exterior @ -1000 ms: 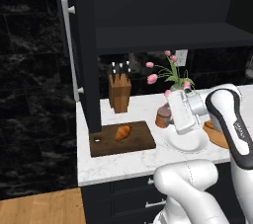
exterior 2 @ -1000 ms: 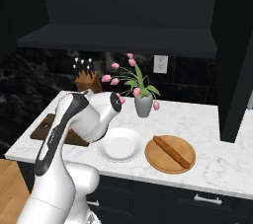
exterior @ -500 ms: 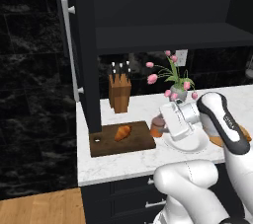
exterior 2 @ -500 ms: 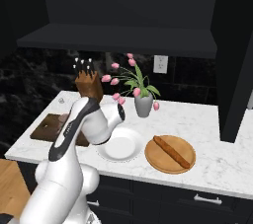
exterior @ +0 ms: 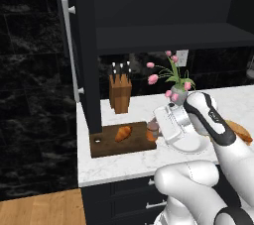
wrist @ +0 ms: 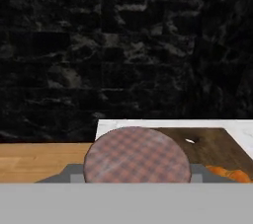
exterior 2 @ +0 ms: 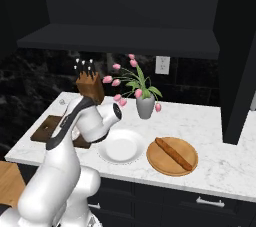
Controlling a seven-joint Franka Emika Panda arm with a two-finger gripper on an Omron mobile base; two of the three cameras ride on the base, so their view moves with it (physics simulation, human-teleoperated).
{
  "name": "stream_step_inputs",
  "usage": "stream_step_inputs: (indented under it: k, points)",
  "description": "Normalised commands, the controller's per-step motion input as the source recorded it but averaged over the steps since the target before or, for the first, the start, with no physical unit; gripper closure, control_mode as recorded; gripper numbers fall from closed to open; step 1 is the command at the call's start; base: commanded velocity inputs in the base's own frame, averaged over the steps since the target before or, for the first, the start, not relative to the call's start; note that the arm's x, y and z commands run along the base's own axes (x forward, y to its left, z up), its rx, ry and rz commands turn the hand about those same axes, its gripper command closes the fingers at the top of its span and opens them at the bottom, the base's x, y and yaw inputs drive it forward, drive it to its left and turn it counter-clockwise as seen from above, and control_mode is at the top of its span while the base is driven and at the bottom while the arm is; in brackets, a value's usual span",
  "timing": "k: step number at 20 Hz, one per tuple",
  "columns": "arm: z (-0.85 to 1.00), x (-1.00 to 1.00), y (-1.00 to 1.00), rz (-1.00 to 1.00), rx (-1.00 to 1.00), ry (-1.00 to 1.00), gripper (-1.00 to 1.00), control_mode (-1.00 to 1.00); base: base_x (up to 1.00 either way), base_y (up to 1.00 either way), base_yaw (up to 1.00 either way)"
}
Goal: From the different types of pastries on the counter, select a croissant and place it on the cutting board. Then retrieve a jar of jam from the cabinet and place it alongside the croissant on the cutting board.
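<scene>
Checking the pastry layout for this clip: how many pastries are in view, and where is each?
2. The croissant lies on the cutting board, at the counter's left end. The baguette-like loaf lies on the round light-wood board, right of the white plate. The arm may hide others.

Bench [exterior: 124,167]: white marble-look top over dark drawer fronts with silver handles, dark wall behind.
Cutting board [exterior: 106,144]: dark brown, rectangular, flat on bench at its left end; small hole near middle of left short edge.
Knife block [exterior: 120,92]: wooden, upright on bench behind cutting board, near wall.
Vase [exterior 2: 145,106]: grey, with pink tulips, standing on bench toward back, right of knife block.
White plate [exterior 2: 120,146]: round, on bench near front edge, just right of cutting board.
Round board [exterior 2: 172,156]: light wood, on bench just beside white plate, on its right; carries long brown loaf [exterior 2: 174,153].
</scene>
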Motion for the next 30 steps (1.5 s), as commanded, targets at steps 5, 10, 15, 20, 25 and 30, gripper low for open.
stream_step_inputs:
  k: [5, 10, 15, 20, 25, 30]
  points:
    - [-0.21, 0.27, 0.02, 0.00, 0.01, -0.02, 1.00, -1.00, 0.00, 0.00, 0.00]
    - [-0.26, 0.40, 0.00, 0.00, 0.02, 0.00, 1.00, -1.00, 0.00, 0.00, 0.00]
    - [-0.35, 0.32, 0.00, 0.00, -0.03, 0.00, 1.00, -1.00, 0.00, 0.00, 0.00]
    - [-0.09, 0.17, -0.01, 0.00, 0.00, 0.00, 1.00, -1.00, 0.00, 0.00, 0.00]
    - [-0.07, 0.13, -0.01, 0.00, 0.00, 0.00, 1.00, -1.00, 0.00, 0.00, 0.00]
    - [-0.24, 0.28, 0.00, 0.00, 0.00, 0.00, 1.00, -1.00, 0.00, 0.00, 0.00]
